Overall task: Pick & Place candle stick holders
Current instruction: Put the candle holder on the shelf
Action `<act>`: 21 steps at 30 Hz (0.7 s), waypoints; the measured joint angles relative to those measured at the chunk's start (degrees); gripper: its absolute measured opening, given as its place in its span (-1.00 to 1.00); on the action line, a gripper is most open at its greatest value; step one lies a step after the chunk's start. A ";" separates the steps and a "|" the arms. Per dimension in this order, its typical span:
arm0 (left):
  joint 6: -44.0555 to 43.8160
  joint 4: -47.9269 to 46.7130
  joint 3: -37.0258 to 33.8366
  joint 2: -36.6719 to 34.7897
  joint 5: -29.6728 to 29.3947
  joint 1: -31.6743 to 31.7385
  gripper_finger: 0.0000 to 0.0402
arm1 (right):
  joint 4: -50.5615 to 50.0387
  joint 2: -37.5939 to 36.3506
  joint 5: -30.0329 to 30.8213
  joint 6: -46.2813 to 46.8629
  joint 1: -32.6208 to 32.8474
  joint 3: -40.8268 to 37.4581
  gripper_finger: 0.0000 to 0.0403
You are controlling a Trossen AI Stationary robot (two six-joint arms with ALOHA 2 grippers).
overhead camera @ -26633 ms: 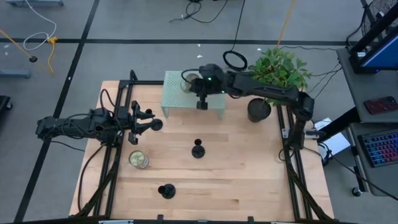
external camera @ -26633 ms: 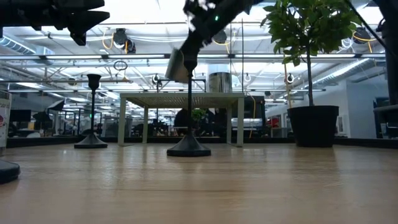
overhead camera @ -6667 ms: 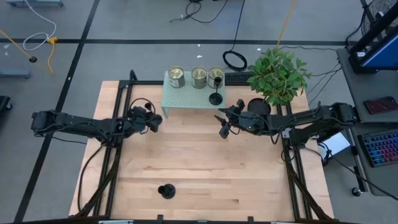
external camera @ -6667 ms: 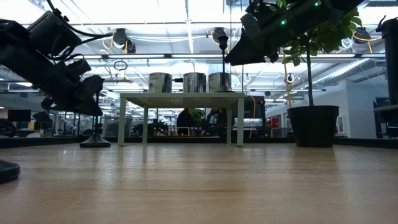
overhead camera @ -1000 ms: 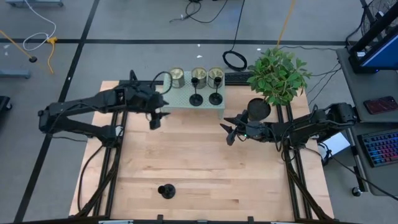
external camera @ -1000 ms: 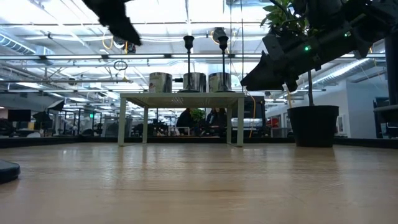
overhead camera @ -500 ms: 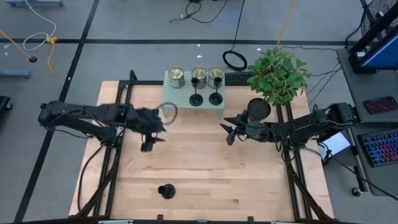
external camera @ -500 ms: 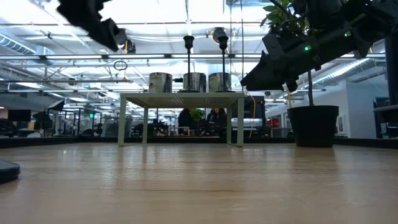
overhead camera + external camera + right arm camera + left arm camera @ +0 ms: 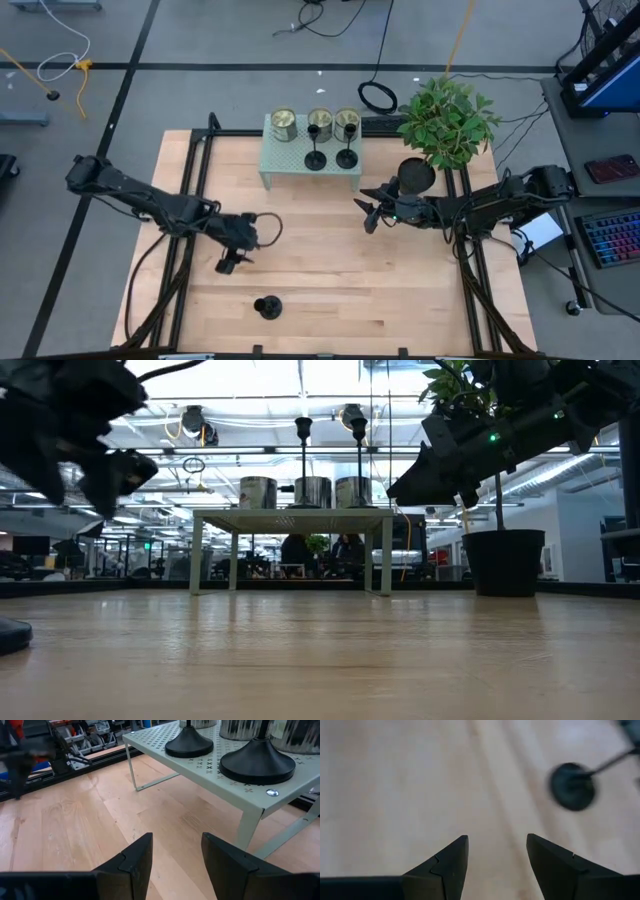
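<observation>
Wood table (image 9: 330, 280): green rack (image 9: 275, 160) at back, potted plant (image 9: 417, 175) beside; 1 candle stick holder (image 9: 267, 307) near front.

floor (image 9: 200, 90): grey, dark tape lines | ceiling lights (image 9: 300, 380): bright | keyboard (image 9: 610, 240): on side desk

In the left wrist view the lone candle stick holder (image 9: 572, 786) is blurred, its stem running off the picture's edge. In the right wrist view the two holders' bases (image 9: 257, 763) show on the perforated shelf (image 9: 210, 767), their stems and cups cut off above, like the cans (image 9: 239, 728) behind them.
</observation>
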 joint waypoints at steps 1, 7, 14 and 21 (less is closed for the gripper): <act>-0.03 2.46 -1.23 0.00 1.70 -0.88 0.04 | 0.01 0.00 0.00 0.01 0.00 0.00 -0.18; -0.04 23.60 -10.72 0.15 7.45 -6.91 0.04 | 0.00 0.00 -0.02 0.29 0.01 0.00 -0.18; -7.23 47.68 -21.40 0.19 6.12 -12.23 0.04 | 0.02 -0.02 -0.02 1.66 0.01 0.00 -0.18; -6.92 59.01 -24.12 3.81 1.98 -15.68 0.04 | 0.01 -0.02 -0.02 1.55 0.01 0.00 -0.18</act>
